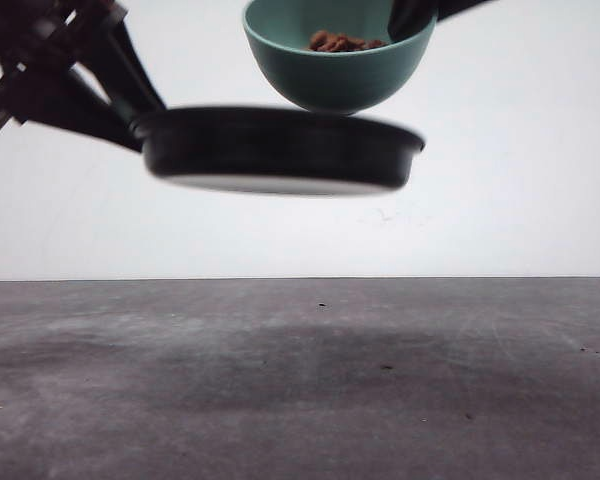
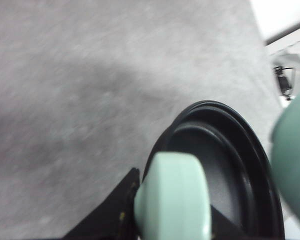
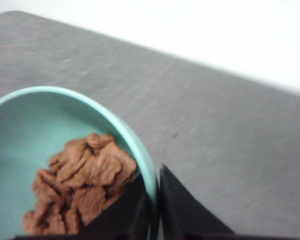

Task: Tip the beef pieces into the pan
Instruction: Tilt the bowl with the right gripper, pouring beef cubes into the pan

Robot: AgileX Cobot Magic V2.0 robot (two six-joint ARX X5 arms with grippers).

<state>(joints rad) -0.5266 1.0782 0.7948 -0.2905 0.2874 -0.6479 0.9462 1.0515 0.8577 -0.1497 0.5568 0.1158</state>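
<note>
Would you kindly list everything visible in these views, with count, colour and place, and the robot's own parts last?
pan: one, black with a mint-green handle, held in the air above the table, under the bowl.
bowl: one, teal, held in the air just above the pan's right part.
beef: many pieces, reddish-brown, heaped inside the bowl.
table: one, grey, below both, bare but for a few dark specks.
wall: white, behind the table.
left tool: one, black, closed on the pan's handle.
right tool: one, black, clamped over the bowl's rim, one finger inside and one outside.
</note>
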